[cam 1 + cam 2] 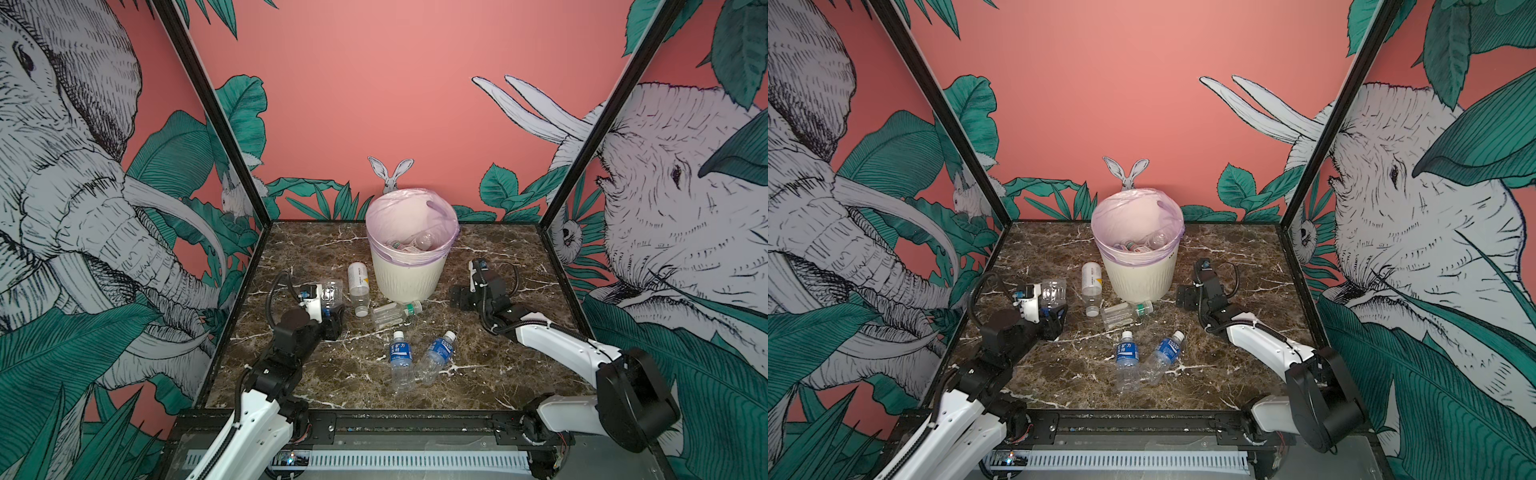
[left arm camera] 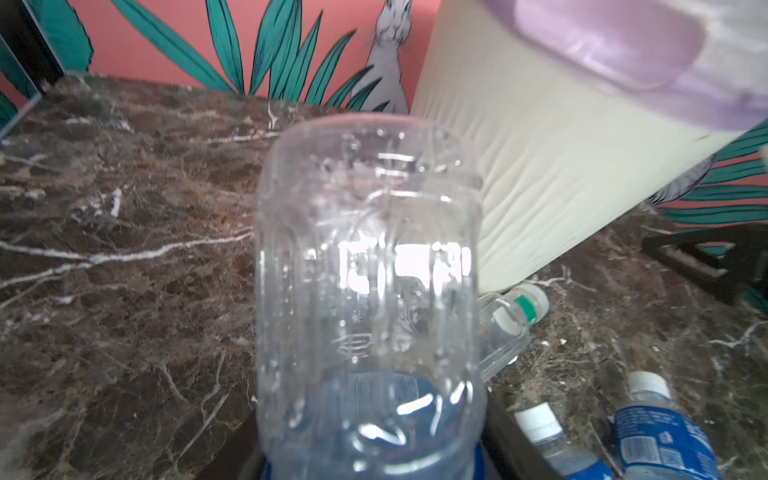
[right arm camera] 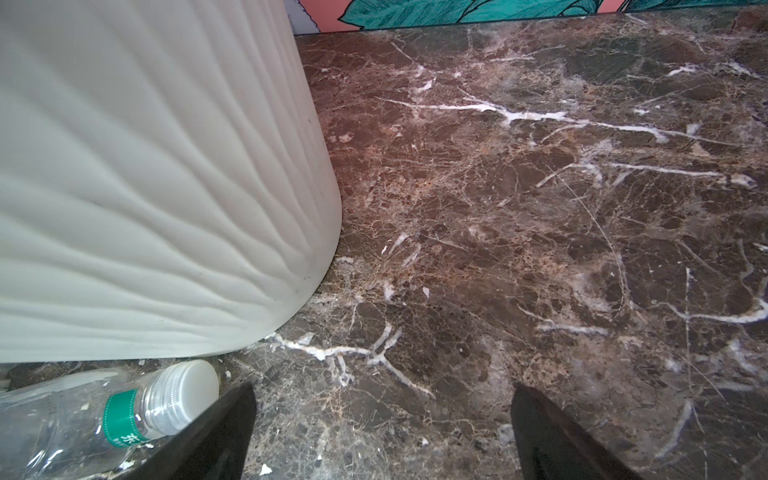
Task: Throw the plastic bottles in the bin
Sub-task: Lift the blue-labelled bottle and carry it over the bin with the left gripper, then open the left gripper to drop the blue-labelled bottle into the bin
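Marble tabletop: left gripper clamped on a clear bottle, I should raise it above the bin rim before release; right gripper open, empty.

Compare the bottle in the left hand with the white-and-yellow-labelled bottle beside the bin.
The held bottle is clamped in the left hand; the white-and-yellow bottle lies free on the table. The held bottle's label looks blue, its cap hidden; the white-and-yellow bottle shows a white cap. Both are clear plastic, outside the bin.
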You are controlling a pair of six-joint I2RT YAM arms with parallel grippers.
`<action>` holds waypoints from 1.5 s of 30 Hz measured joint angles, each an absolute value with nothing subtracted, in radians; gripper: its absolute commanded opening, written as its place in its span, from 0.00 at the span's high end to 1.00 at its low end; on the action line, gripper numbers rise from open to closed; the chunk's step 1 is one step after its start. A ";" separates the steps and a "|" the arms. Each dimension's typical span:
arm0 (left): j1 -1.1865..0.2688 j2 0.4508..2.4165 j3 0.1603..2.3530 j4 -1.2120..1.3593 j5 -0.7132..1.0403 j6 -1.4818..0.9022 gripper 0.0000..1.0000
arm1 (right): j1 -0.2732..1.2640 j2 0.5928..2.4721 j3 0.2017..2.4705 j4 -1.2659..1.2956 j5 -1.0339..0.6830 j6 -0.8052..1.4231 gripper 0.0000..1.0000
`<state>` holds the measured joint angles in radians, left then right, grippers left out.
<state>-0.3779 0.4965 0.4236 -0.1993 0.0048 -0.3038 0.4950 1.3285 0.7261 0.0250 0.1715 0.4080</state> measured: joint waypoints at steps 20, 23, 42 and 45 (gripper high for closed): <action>-0.378 0.772 1.025 -0.231 0.184 -0.250 0.48 | 0.498 1.345 0.753 0.016 0.146 0.412 0.02; -0.398 0.920 1.126 -0.188 0.206 -0.249 0.54 | 0.498 1.341 0.753 0.007 0.147 0.411 0.02; -0.501 1.441 1.504 -0.118 0.148 -0.234 0.00 | 0.498 1.299 0.770 -0.034 0.145 0.393 0.01; -0.501 1.347 1.475 -0.106 0.138 -0.228 0.00 | 0.498 1.299 0.770 -0.034 0.142 0.393 0.01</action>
